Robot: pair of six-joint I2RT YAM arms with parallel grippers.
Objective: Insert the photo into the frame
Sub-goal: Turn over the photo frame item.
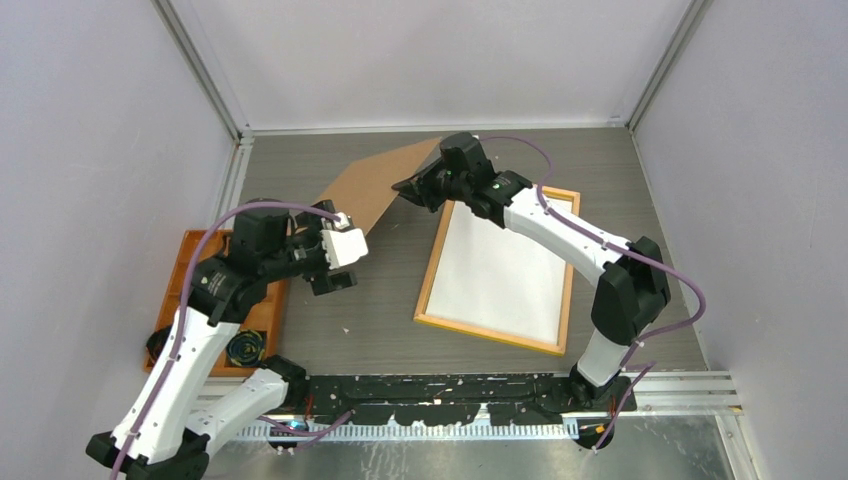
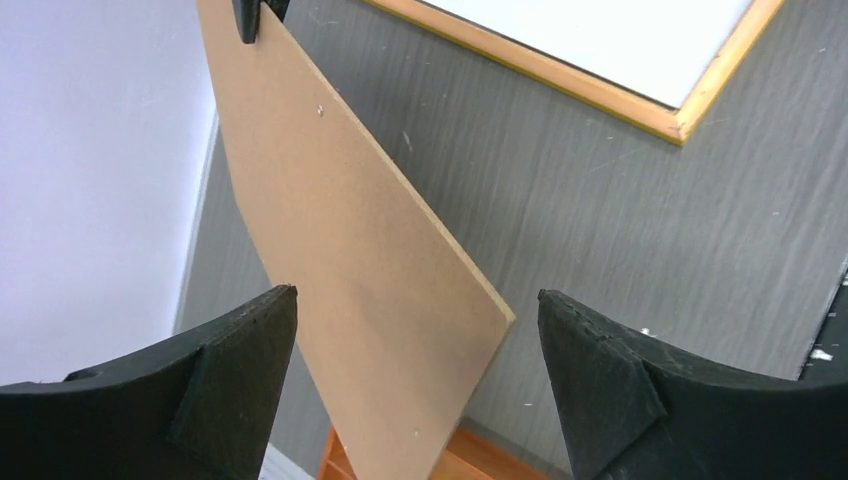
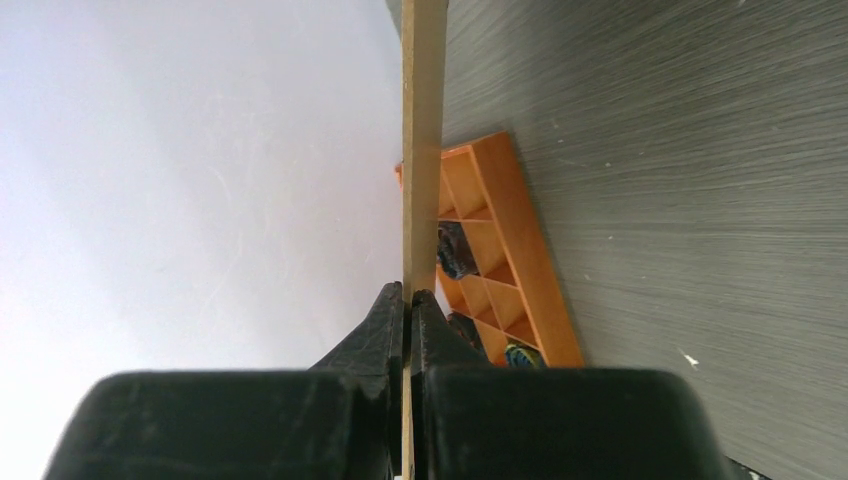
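Note:
The frame (image 1: 490,336) lies back up on the table, right of centre, showing light wood edges. The photo (image 1: 500,270) lies inside it with its white back up. My right gripper (image 1: 408,187) is shut on one edge of the brown backing board (image 1: 375,185) and holds it tilted off the table, left of the frame. In the right wrist view the board's thin edge (image 3: 422,120) runs out from between my shut right gripper (image 3: 410,300). My left gripper (image 1: 335,270) is open; in its wrist view the board's lower corner (image 2: 350,270) shows between its spread fingertips (image 2: 260,340), untouched.
An orange compartment tray (image 1: 190,250) with small items sits at the table's left edge, partly under my left arm; it also shows in the right wrist view (image 3: 510,230). White walls close in the left, back and right. The frame's corner (image 2: 690,115) shows in the left wrist view.

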